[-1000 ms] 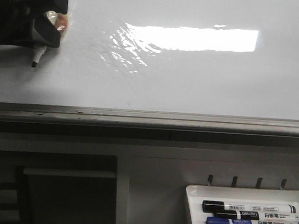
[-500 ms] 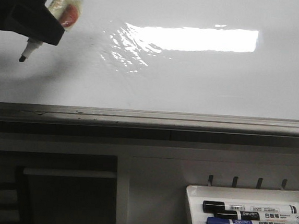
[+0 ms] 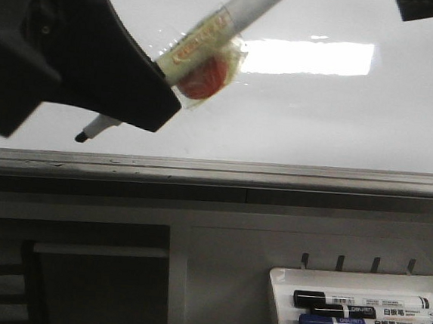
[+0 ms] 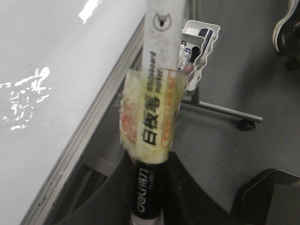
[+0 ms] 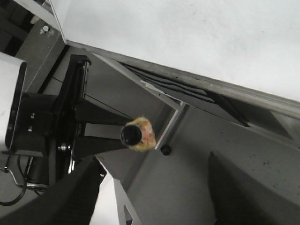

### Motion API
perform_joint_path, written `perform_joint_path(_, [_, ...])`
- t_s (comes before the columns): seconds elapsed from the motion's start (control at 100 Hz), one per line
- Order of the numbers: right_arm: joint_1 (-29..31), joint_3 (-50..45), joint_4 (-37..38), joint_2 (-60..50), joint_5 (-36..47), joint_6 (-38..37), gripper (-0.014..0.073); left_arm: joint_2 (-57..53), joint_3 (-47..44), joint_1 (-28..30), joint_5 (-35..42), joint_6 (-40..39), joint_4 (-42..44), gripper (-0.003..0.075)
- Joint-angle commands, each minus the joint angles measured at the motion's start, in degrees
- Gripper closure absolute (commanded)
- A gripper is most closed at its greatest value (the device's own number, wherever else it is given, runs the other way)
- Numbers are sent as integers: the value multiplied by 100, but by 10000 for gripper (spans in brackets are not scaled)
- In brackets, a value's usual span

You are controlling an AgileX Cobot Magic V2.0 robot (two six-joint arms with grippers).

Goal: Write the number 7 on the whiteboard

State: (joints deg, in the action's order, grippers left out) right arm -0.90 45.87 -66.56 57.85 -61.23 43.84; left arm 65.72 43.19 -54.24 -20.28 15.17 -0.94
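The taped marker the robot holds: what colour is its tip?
Black tip on the taped marker, clearest in the front view.

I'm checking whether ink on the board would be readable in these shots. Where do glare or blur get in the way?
Front view: a bright glare bar on the whiteboard, and the left gripper is large and soft. Left wrist view: glare flecks; the marker is sharp. Right wrist view: even light, no glare.
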Motion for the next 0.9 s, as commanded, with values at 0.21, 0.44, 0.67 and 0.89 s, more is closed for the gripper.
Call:
perform_joint_path(0.21, [-6,618,-430,642,-679,149,157,415,639,-324,281,-7,44,741])
perform_joint_path(0.44, [-6,743,-392,845,-922,182,157,823,1104,-403,246,-7,150,741])
perform_joint_path(0.67, [-6,743,-342,884,-933,289,157,865,1305,-403,328,-7,220,741])
perform_joint_path(0.89, [-6,743,-342,1010,-1000,353,237,865,1387,-403,318,-7,289,741])
